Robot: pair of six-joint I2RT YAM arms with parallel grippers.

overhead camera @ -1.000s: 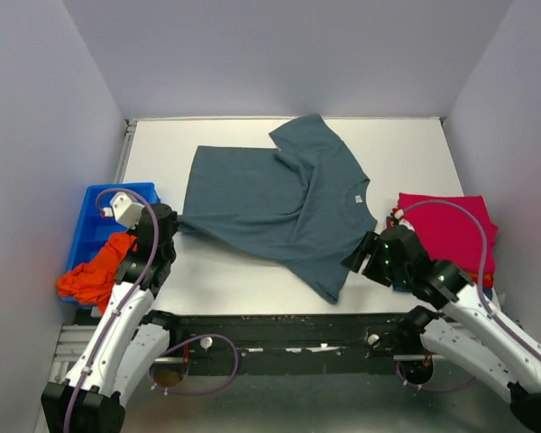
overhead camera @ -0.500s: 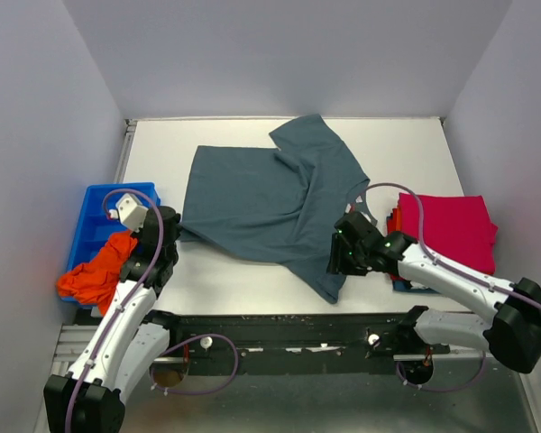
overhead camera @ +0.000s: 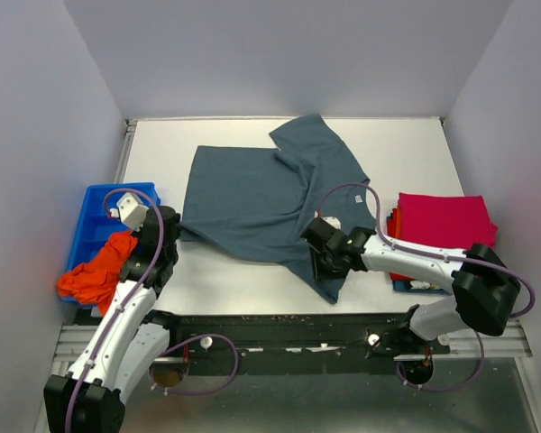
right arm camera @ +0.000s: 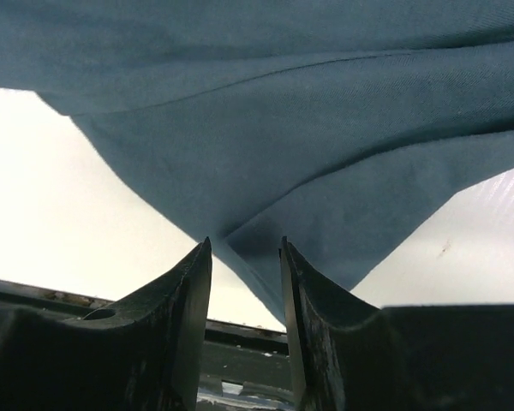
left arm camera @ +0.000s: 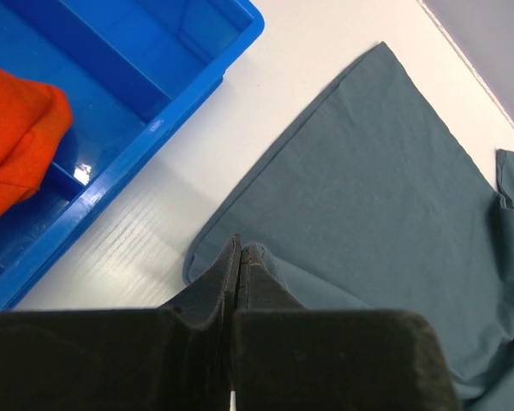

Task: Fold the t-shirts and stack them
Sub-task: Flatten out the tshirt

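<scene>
With a pink stack point(overhead camera: 446, 230) folded and the orange t-shirt point(overhead camera: 95, 275) waiting, the unfolded grey t-shirt point(overhead camera: 252, 194) is being pinched by the left fingers point(left arm camera: 207, 291), the right fingers point(right arm camera: 184, 300) spread astride its edge.

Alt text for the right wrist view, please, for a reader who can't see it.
A folded corner of the grey-blue t-shirt sits between the right gripper's two dark fingers, which stand apart around it. The shirt fills the upper frame, with white table showing on both sides below.
</scene>
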